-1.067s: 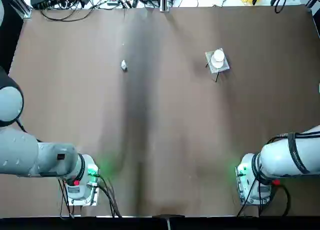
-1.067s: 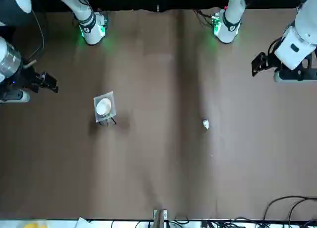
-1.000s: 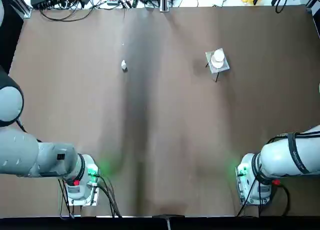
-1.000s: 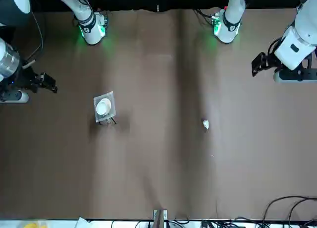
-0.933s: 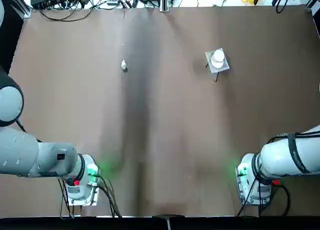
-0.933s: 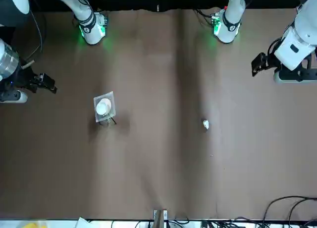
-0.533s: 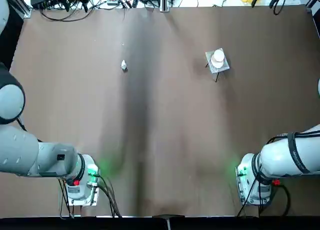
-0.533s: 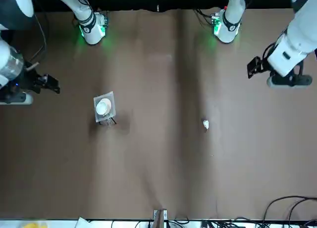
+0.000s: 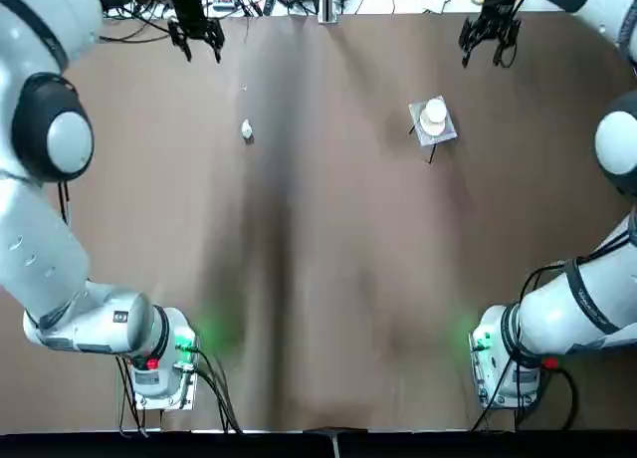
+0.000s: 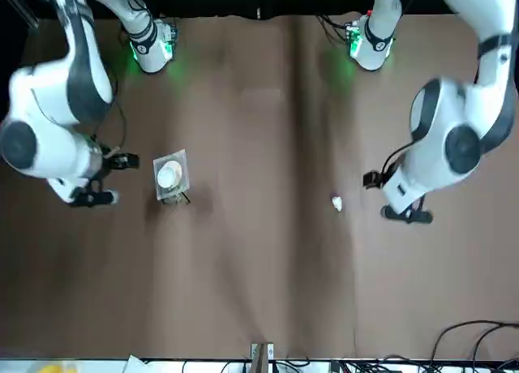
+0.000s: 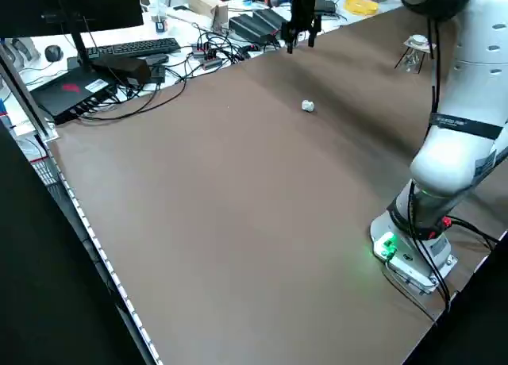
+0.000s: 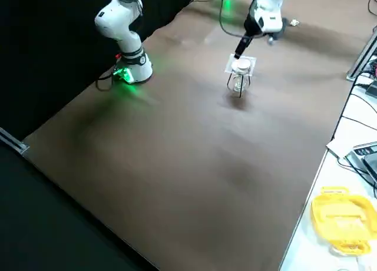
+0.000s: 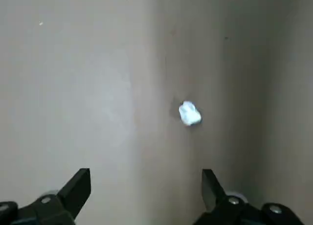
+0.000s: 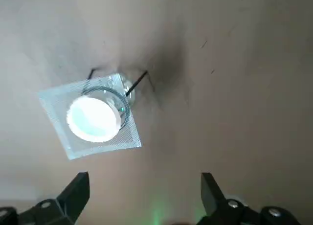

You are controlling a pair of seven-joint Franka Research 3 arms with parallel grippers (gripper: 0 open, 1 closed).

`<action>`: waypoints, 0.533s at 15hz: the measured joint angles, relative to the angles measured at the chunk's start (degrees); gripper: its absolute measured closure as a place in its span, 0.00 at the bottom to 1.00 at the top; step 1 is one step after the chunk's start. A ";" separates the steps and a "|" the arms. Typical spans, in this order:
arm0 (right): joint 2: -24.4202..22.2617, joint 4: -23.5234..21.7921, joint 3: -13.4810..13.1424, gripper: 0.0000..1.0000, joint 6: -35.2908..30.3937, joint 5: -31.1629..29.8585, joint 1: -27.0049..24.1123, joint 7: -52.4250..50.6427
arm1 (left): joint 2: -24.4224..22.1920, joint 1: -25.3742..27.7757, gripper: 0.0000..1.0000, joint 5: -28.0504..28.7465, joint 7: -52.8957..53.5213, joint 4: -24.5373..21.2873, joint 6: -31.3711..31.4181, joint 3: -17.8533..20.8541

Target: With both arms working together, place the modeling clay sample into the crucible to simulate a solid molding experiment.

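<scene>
brown bare-topped worktop (image 9: 338, 279): small whitish irregular clay lump (image 9: 247, 129) sits on it, inward and baseward of the nearer left hand (image 9: 204, 40), spread wide; right hand (image 9: 490, 50), also wide, is by the white round crucible (image 9: 433, 117).

Two matching arms (image 9: 65, 144) (image 9: 602, 289), white, bulbous and round-jointed, with smooth shells. Dark grey bands and black rings at the joints; white circular caps set in the black on the upper joints. White bases (image 9: 165, 363) (image 9: 503, 363), each with a glowing green light and a small red button. Black cables, loose along the arms, strapped on with black wraps. Two grippers (image 13: 146, 186) (image 14: 145, 188), matt black, with blocky angular fingers and round silvery screw heads.
</scene>
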 joint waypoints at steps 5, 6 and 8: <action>4.32 -0.80 -0.41 0.16 -0.34 6.69 -1.20 -5.08 | 5.68 -1.23 0.00 0.00 -2.61 0.85 7.59 -0.02; 4.47 -0.80 -0.45 0.25 -0.37 8.18 -1.54 -5.99 | 6.59 -1.79 0.00 0.00 -3.20 0.91 9.95 0.00; 4.85 -0.85 -0.41 0.29 -0.36 9.56 -1.64 -7.00 | 9.24 -3.57 0.00 0.00 -6.35 0.93 16.48 0.08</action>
